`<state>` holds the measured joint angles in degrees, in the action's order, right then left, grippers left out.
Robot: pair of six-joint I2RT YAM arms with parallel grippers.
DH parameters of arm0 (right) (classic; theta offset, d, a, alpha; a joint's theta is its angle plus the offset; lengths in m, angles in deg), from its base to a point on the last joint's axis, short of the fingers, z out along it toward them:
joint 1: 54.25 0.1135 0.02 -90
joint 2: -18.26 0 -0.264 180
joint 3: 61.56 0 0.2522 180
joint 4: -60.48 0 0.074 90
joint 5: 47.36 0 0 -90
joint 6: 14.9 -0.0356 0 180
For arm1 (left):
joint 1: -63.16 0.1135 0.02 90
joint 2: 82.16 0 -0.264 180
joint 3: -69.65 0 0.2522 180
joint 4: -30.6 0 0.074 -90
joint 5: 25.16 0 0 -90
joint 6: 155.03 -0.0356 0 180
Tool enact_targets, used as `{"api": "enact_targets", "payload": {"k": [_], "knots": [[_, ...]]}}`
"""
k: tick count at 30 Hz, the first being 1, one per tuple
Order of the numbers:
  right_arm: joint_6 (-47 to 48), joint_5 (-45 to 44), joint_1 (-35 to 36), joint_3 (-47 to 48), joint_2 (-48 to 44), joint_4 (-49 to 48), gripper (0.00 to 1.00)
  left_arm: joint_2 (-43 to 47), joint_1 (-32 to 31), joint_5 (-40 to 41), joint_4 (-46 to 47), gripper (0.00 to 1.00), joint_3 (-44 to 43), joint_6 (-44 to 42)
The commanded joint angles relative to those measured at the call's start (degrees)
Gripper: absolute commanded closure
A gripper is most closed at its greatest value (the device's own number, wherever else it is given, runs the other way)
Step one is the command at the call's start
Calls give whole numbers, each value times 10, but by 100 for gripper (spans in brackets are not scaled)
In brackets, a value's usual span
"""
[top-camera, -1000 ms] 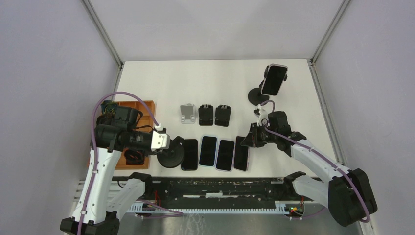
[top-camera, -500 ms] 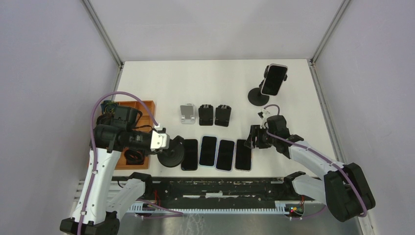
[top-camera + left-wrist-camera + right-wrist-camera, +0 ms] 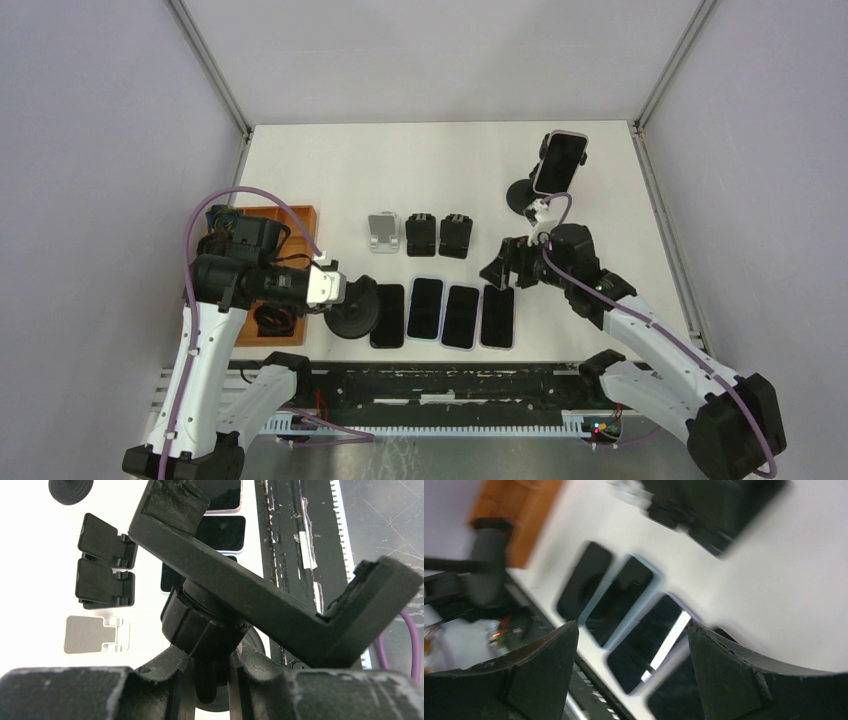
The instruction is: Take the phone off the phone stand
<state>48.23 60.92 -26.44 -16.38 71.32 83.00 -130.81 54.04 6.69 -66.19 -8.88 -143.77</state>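
Overhead, left jaws clamp the neck of a black phone stand (image 3: 352, 310), its L-shaped cradle (image 3: 270, 610) empty and tilted. Right jaws stand wide apart, holding nothing, near the far end of the phone (image 3: 497, 317) lying flat on the table (image 3: 330, 170); three more phones (image 3: 425, 308) lie side by side between this one and the left jaws. Beyond the right jaws a second stand (image 3: 523, 196) carries another phone (image 3: 560, 163). An orange tray (image 3: 300, 212) lies on the side of the left jaws away from the phones
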Motion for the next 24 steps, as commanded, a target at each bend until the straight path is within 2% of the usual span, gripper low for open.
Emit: {"api": "enact_targets", "payload": {"k": [1,4,8,12,16,24], "knots": [[-23,81,103,113,-1,-91,15,1,1,-51,32,98,-18,22],[-27,100,184,170,23,-136,15,2,1,-50,33,98,-18,25],[-42,122,256,233,68,-188,15,6,1,-40,33,98,-12,24],[-26,152,312,294,130,-189,14,8,1,-33,31,98,-11,23],[25,148,347,346,179,-131,15,8,1,-32,18,98,-14,15],[35,152,356,379,235,-136,17,3,1,-39,-9,98,-17,-9]]}}
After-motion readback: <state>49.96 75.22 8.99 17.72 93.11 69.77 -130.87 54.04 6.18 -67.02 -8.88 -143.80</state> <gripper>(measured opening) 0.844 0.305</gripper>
